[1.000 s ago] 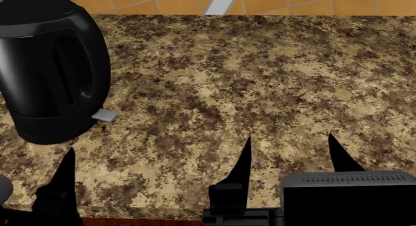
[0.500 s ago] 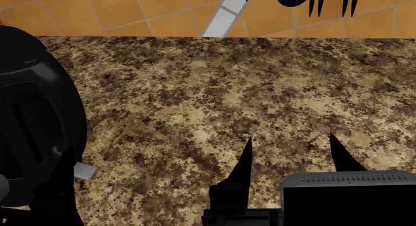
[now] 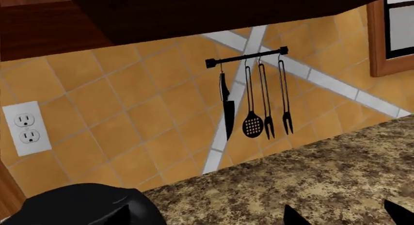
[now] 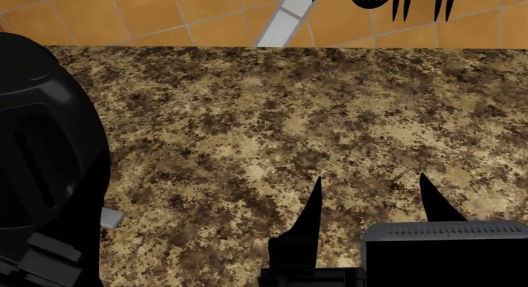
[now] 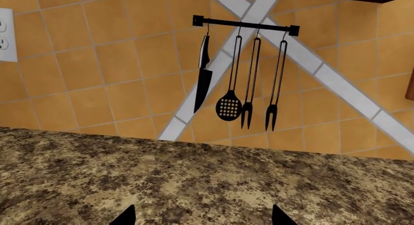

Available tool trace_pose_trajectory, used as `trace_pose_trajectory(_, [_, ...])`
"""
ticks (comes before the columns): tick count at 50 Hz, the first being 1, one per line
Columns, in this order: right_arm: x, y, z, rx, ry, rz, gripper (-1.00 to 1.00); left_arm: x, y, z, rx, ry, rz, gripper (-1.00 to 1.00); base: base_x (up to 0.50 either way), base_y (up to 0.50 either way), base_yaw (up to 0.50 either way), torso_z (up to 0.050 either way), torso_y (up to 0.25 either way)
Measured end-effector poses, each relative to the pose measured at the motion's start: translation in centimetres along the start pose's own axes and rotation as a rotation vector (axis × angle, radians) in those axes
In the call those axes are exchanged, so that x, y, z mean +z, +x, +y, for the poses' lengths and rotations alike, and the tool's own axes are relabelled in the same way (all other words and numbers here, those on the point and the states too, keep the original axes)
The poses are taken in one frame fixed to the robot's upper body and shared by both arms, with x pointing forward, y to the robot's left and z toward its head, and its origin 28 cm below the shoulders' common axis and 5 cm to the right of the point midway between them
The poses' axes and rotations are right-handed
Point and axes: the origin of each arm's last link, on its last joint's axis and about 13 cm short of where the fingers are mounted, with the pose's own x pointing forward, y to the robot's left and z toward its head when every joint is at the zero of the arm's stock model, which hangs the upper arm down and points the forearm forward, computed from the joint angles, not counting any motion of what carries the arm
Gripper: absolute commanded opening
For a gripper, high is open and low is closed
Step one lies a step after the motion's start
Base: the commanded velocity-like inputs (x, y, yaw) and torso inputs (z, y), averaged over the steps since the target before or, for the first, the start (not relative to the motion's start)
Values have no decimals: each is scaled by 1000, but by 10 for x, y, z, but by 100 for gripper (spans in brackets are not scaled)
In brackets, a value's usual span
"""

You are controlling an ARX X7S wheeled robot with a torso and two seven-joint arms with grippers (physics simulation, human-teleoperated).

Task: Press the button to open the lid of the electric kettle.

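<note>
Glossy black plastic fills the nine o'clock edge of our head view: the electric kettle stands on the speckled granite counter, its side handle facing us and a small grey tab at its foot. The lid, a rounded dark cap, shows low in the left wrist view, and we judge it closed, though little of it is visible. No button can be picked out on it from here.

Our right gripper sits at about five o'clock over bare counter, well apart from the kettle, its pointed fingers spread wide and holding nothing. Our left gripper shows only two fingertips with a gap between them in its wrist view, so we take it as parted and empty; in the head view, dark arm parts at seven o'clock overlap the kettle's base.

We judge the kettle rigid, slick and fairly light if empty, so a sideways shove could slide it. The press should go straight down on the lid release, likely near the handle top, with one fingertip.

Knife and utensils hang on a wall rail at twelve o'clock.
</note>
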Motion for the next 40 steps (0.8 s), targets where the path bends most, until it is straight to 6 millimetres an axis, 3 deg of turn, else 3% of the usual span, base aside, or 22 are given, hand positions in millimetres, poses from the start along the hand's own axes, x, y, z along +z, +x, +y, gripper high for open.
trace_pose_trajectory(20, [-4, 0, 3, 19, 3, 18, 100, 54, 11, 43, 58, 92, 246, 100, 0, 0, 0, 0, 0])
trace_pose_trajectory(40, [-6, 1, 3, 24, 6, 30, 100, 88, 69, 87, 39, 44, 387, 100, 0, 0, 0, 0, 0])
